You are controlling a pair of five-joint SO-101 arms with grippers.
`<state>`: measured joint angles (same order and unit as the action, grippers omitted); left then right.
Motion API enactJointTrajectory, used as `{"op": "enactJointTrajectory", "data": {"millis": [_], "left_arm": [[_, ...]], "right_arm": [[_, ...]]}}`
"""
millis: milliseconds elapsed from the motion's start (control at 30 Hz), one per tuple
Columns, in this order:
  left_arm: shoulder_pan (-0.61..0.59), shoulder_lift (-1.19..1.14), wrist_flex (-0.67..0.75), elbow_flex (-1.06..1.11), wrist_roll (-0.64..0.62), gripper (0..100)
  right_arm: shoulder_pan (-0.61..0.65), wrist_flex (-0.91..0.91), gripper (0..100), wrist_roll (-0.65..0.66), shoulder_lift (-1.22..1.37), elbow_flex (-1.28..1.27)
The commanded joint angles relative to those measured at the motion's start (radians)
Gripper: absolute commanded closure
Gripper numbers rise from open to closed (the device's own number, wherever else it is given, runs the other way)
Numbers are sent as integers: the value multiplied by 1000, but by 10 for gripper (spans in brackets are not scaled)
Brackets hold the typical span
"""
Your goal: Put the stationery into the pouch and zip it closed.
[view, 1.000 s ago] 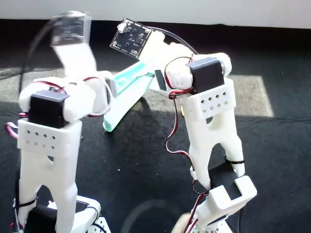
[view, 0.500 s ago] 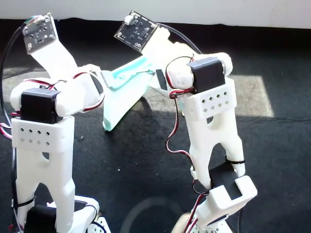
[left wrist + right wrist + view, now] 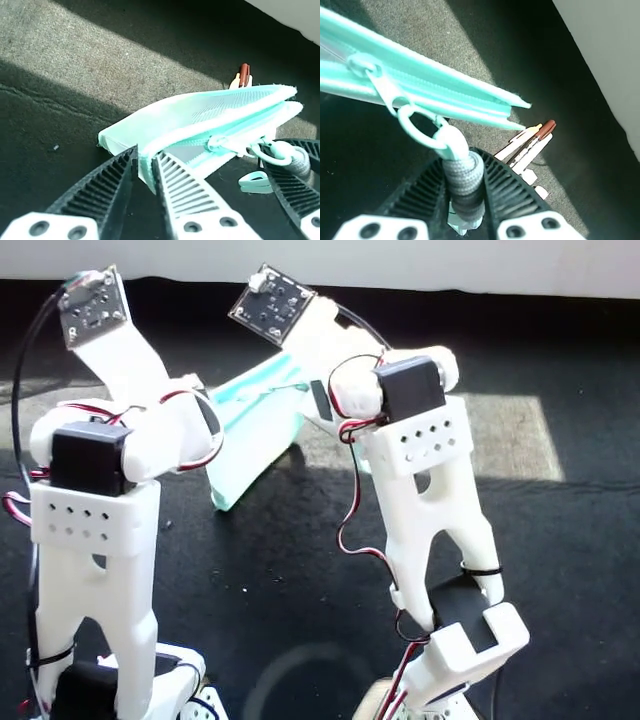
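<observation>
The mint-green pouch hangs tilted above the black mat between the two arms. My left gripper is shut on the pouch's upper corner at one end of the zip. My right gripper is shut on the grey cord of the zip pull, which leads by a mint ring to the slider. Beyond the slider the two zip edges run slightly apart to the pouch's end. Pens with a brown and a yellow tip lie on the mat past that end; the pens also peek over the pouch.
A small mint piece lies on the mat under the pouch. Small white bits sit beside the pens. A sunlit patch crosses the dark mat, and a pale wall bounds the far side.
The left arm's wrist has swung to the left and steadied. The pouch has shifted slightly left with it, and the right arm has followed a little to the left.
</observation>
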<state>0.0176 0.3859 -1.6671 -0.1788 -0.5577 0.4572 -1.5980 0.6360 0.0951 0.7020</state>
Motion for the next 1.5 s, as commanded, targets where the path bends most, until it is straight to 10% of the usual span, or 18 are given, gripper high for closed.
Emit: {"op": "enactJointTrajectory", "data": {"millis": [0,433,1467], "left_arm": [[5,-2,-9,2,23,992],[-77,-2,259,-1,428,991],[-84,1,290,220,508,992]], "right_arm": [[-18,79,992,-9,-51,5],[-107,113,992,-3,-51,206],[-278,-143,992,94,-42,200]]}}
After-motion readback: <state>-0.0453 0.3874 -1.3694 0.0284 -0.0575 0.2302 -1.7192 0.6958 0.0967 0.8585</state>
